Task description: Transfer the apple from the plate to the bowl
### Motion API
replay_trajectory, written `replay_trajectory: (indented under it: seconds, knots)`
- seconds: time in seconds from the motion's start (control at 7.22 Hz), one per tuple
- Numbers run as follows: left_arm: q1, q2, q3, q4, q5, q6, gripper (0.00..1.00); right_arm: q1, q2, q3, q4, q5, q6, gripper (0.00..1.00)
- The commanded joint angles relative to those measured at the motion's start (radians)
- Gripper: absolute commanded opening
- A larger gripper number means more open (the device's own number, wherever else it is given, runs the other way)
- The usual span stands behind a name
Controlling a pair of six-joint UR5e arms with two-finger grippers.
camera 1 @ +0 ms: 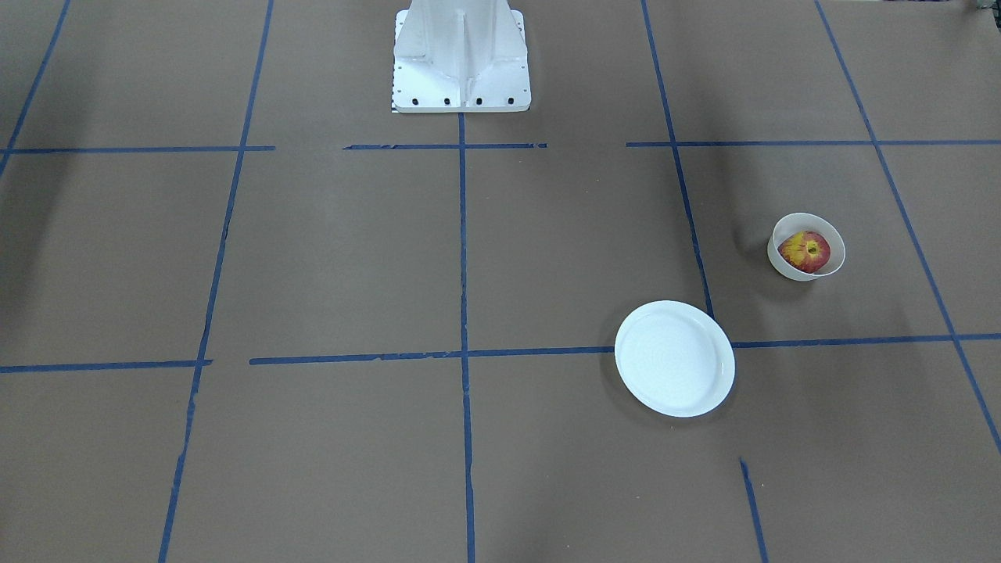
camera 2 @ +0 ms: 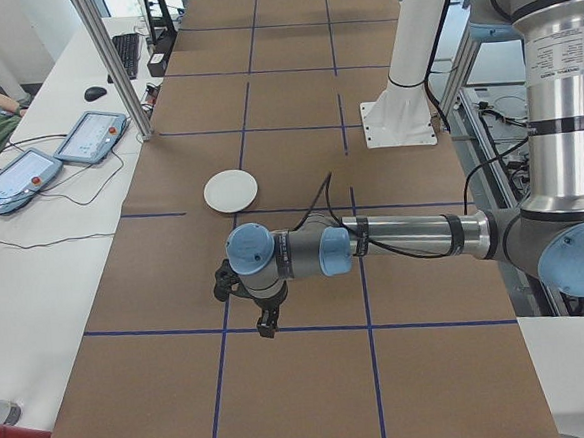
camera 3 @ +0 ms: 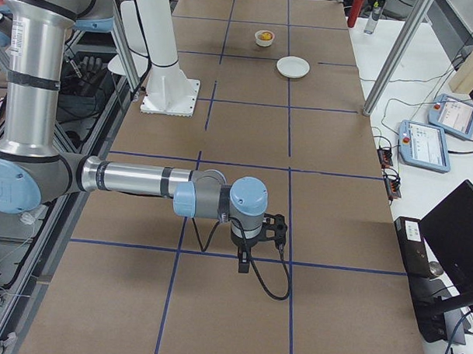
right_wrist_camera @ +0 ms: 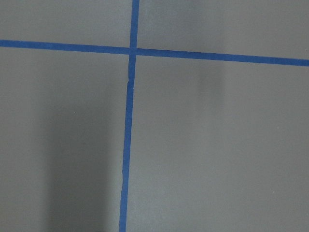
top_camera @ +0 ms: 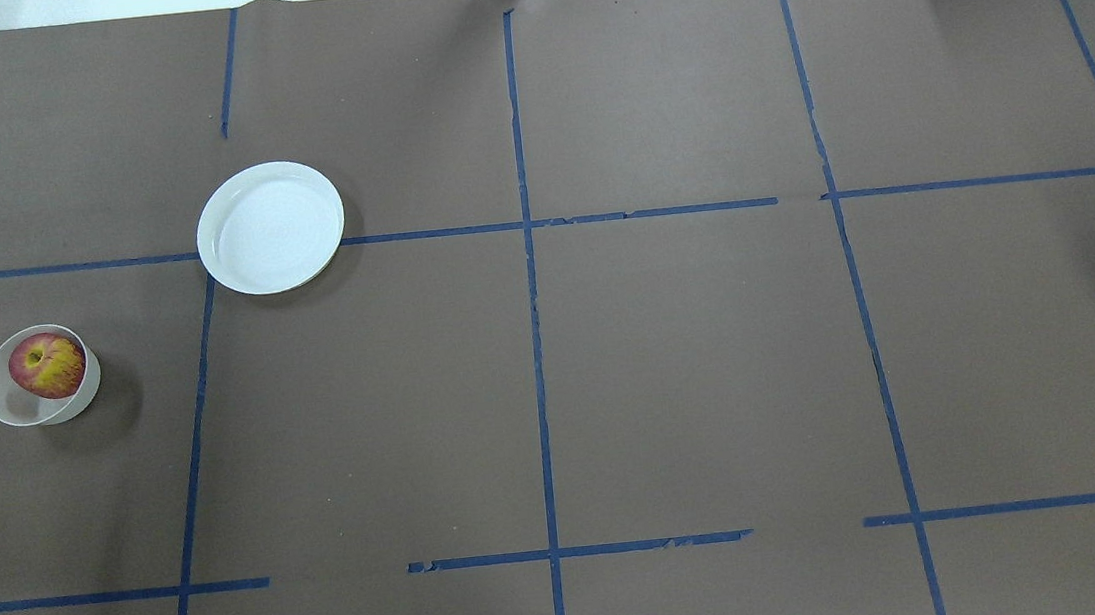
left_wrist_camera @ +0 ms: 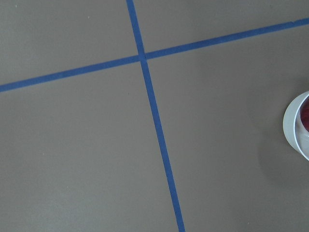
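Apple [camera 1: 805, 250] in bowl [camera 1: 809, 223] | plate [camera 1: 674, 358] near, apart | jaws' state: cannot tell

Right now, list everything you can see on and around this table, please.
apple: one, red and yellow, inside the bowl.
bowl: one, cream-white, robot's left side of the table.
plate: one, white, empty, apart from the bowl, nearer the middle.
tape lines: blue grid, across the brown table.
teach pendants: two, grey, side bench.
pedestal: one, white, robot's base.
left tool: one, black, above the table; open or shut unclear.
right tool: one, black, above the table; open or shut unclear.
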State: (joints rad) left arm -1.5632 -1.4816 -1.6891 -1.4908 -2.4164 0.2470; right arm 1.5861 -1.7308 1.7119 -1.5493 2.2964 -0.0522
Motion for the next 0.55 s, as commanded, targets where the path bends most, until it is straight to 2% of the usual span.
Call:
replay_trajectory:
  seconds: [0.0,0.42]
  knots:
    - [-0.018,0.004,-0.008,-0.009,-0.001,0.005,1.0,0.0,0.0,0.0,-0.001,0.0,0.0,1.0]
    - [-0.084,0.003,-0.026,-0.011,0.007,0.003,1.0,0.0,-0.001,0.0,-0.001,0.0,0.0,1.0]
